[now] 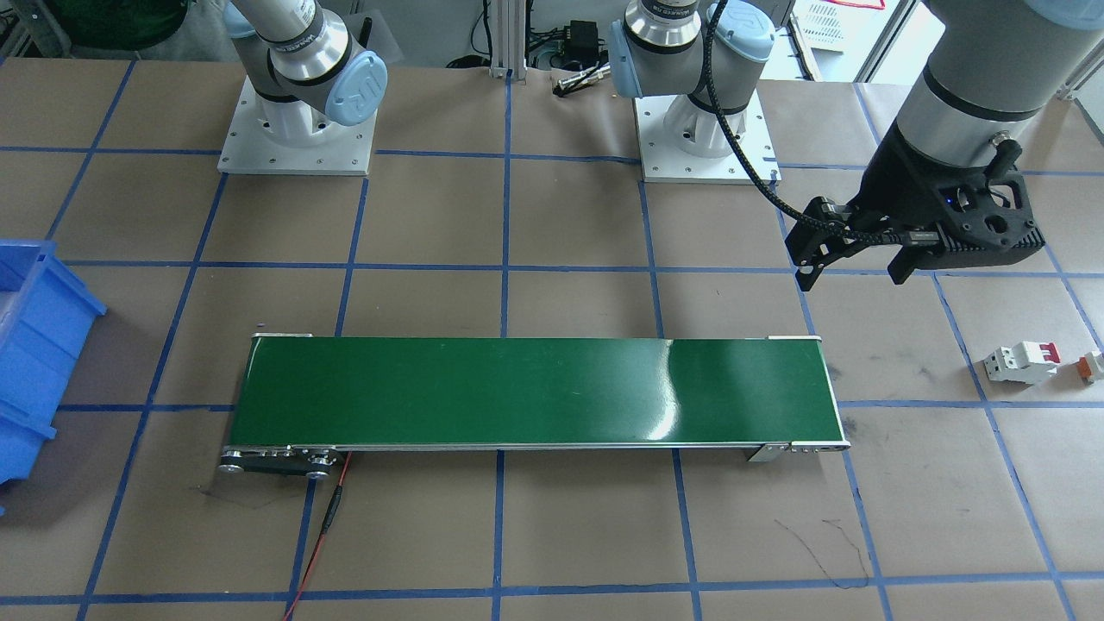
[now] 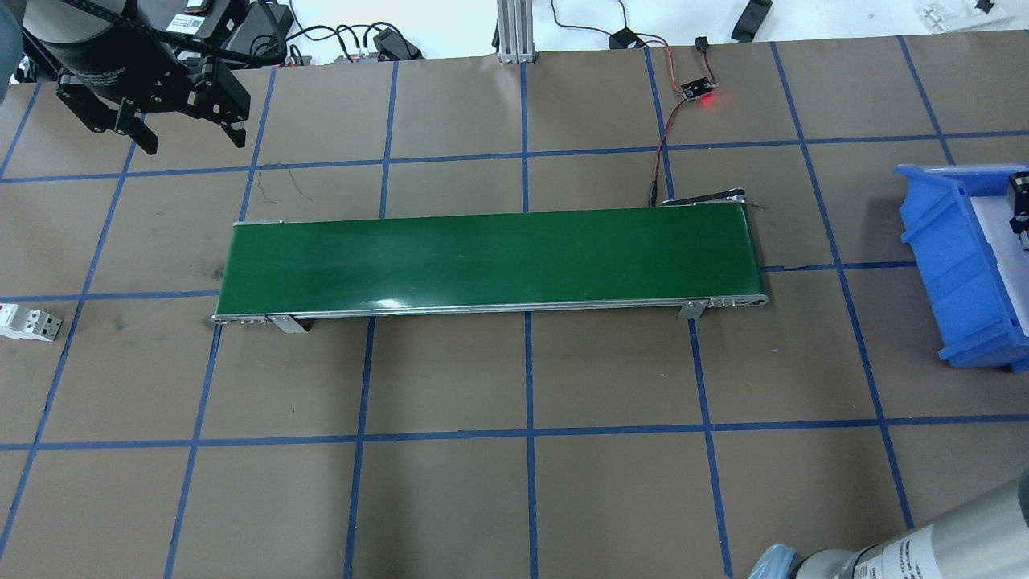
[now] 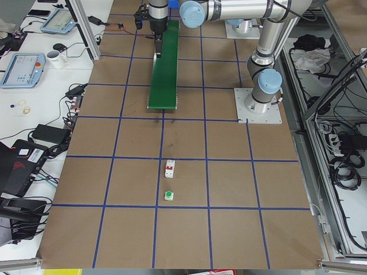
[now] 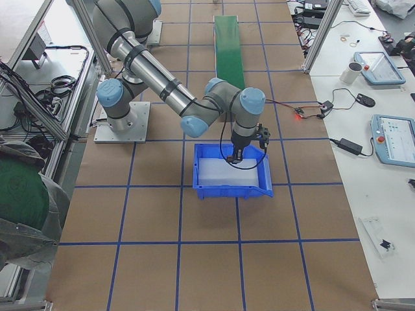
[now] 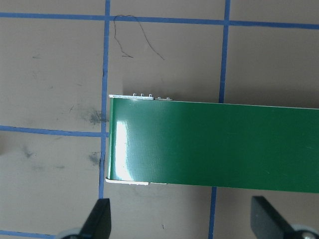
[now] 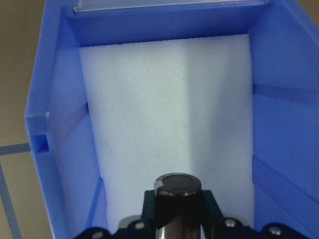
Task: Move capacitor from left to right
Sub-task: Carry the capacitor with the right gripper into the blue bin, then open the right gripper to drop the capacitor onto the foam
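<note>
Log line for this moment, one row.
right gripper: shut on capacitor, over foam in bin | left gripper: open, empty, near belt end | capacitor: not yet released

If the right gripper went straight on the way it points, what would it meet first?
Probably the white foam lining the blue bin; the capacitor held in the right gripper would touch it first. Gap unclear.

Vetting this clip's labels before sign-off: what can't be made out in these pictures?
The capacitor: right wrist view shows only its dark end; the fingers hide its body.
Its contact with the foam: hidden beneath it.
The blue bin: cut off by the front view's left edge.
The connector: cut by the front view's right edge, tiny in the left view.
</note>
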{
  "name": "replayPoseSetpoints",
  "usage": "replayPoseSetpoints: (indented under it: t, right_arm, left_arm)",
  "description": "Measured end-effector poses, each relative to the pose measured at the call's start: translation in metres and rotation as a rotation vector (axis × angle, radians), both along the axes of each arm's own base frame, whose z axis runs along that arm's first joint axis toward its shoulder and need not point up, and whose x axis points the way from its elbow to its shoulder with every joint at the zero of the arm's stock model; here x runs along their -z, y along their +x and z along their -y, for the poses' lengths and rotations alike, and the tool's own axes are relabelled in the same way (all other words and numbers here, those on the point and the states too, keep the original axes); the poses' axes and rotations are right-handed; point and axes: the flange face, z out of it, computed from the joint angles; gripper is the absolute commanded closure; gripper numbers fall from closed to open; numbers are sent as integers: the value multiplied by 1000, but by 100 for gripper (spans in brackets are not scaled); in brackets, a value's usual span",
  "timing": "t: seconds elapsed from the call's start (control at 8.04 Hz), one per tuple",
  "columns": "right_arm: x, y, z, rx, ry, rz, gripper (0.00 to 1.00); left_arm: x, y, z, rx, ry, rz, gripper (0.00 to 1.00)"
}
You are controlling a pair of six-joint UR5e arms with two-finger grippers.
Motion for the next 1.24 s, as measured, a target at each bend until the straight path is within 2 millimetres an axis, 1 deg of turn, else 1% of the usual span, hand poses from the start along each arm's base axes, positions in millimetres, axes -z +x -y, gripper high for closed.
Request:
replayPoseSetpoints:
  t: [0.37,0.62,0.75,0.87,1.24]
  right_arm:
    - [41,-12,0,8,47,39,100]
    - [55,-18,-1,15,62,51,100]
    - [60,-19,-1,16,69,55,79]
    - [63,-20,-1,17,72,57,61]
    - [62,-22,-2,16,74,55,37]
  left_arm:
    - [-1,0,0,0,-1,0,0]
    - [-1,0,0,0,-1,0,0]
    - [-1,0,0,0,-1,-1,0]
    - [-1,0,0,0,-1,-1,0]
    - [-1,0,0,1,-2,-2,0]
